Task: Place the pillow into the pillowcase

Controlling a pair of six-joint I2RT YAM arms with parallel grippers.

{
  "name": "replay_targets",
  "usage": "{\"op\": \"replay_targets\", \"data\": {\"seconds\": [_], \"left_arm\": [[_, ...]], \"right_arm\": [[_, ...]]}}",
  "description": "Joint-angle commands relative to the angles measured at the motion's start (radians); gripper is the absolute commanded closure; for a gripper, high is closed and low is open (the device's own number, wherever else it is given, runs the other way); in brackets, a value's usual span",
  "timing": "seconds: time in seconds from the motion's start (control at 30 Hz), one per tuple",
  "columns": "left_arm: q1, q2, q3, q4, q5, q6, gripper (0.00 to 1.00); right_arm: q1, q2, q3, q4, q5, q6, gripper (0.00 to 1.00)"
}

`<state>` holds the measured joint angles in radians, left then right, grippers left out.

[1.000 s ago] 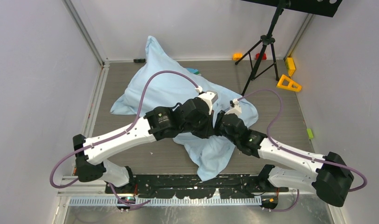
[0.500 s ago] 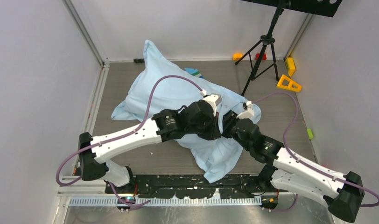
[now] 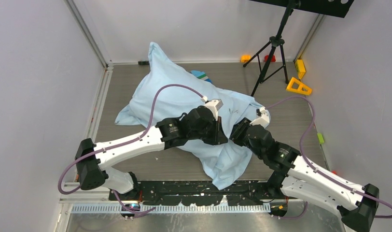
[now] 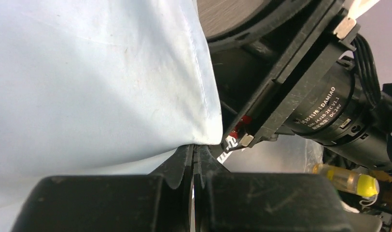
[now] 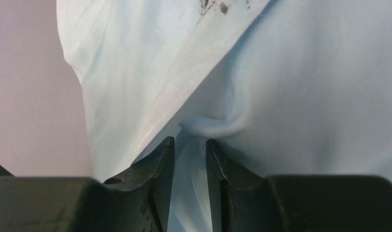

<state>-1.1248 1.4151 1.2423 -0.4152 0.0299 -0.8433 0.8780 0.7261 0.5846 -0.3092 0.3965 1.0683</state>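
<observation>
Left pincer [image 4: 193, 157], its black fingers pressed together, clamps the stitched hem of the pillowcase [image 3: 177, 104] at a corner of the cloth. The right pincer [image 5: 189, 145] is partly open around a soft fold of the same light-blue cloth, which runs down between its two fingers. In the right wrist view, a paler stretch of fabric with a few dark specks fills the upper left. Whether that is the pillow or more of the case cannot be told.

Seen from above, the pillowcase sprawls across the middle of the grey tabletop [image 3: 121, 82]. Its far end is plump and raised to a peak against the back wall. Its near end is flat and wrinkled and trails to a point at the near edge. Both arms reach inward and meet over the cloth's middle, the left from the near left corner, the right from the near right.

Small blue-green blocks [image 3: 200, 74] peek out at the cloth's far right edge. A black tripod [image 3: 273, 53] stands at the far right. A yellow triangular block [image 3: 298, 86] lies near its feet, and a yellow box [image 3: 300, 67] sits by the right wall.
</observation>
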Motion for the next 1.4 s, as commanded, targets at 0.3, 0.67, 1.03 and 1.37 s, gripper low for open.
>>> {"op": "replay_targets", "data": {"seconds": [0.3,0.67,1.03,1.37], "left_arm": [[0.033,-0.006,-0.029,0.159,0.109,-0.04,1.0],[0.033,0.166,-0.021,0.131,0.219,-0.014,1.0],[0.033,0.17,-0.011,0.002,0.145,0.015,1.0],[0.03,0.197,0.031,0.021,0.169,0.046,0.98]], "right_arm": [[0.005,-0.158,0.099,-0.11,0.158,0.004,0.69],[0.006,-0.115,0.337,-0.327,0.313,-0.148,0.58],[-0.272,0.286,0.414,-0.271,-0.064,-0.281,0.51],[-0.515,0.618,0.419,-0.102,-0.299,-0.343,0.53]]}}
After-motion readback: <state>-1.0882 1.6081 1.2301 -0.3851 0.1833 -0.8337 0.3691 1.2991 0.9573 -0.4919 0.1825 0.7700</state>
